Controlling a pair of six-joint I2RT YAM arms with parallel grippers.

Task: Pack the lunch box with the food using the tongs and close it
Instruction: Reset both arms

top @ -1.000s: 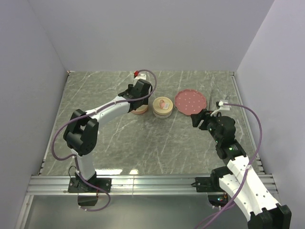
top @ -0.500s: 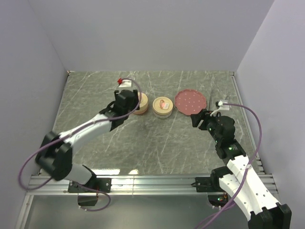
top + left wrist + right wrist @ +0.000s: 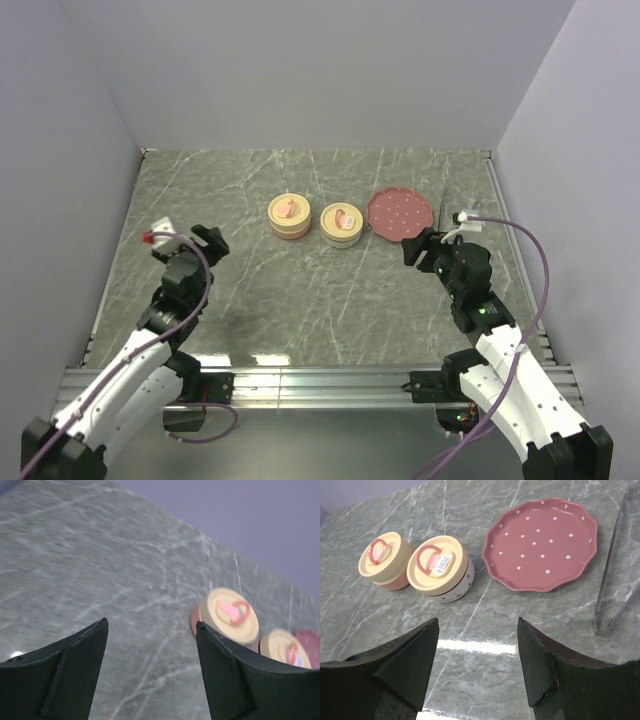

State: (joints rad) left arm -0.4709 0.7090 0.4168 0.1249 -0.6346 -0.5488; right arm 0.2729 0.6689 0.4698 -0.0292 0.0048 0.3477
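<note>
The lunch box is two round lidded bowls, each cream lid bearing a pink-red emblem. The pink bowl (image 3: 288, 217) (image 3: 229, 616) (image 3: 384, 561) stands left of the white speckled bowl (image 3: 341, 225) (image 3: 440, 569). The thin metal tongs (image 3: 441, 210) (image 3: 615, 570) lie on the table right of the pink dotted plate (image 3: 400, 212) (image 3: 542, 542), which carries nothing. The food is out of view. My left gripper (image 3: 205, 240) (image 3: 152, 625) is open and holds nothing, left of the bowls and a little nearer. My right gripper (image 3: 420, 245) (image 3: 479, 622) hangs open over bare table, nearer than the plate.
Grey marbled tabletop (image 3: 300, 290) with lilac walls on three sides. A metal rail (image 3: 320, 380) runs along the near edge, with another down the right side. Purple cables loop off both arms.
My left arm has drawn back from the pink bowl to the near left and its jaws have spread wider. The pink bowl now stands uncovered by the arm. The right arm has not moved.
</note>
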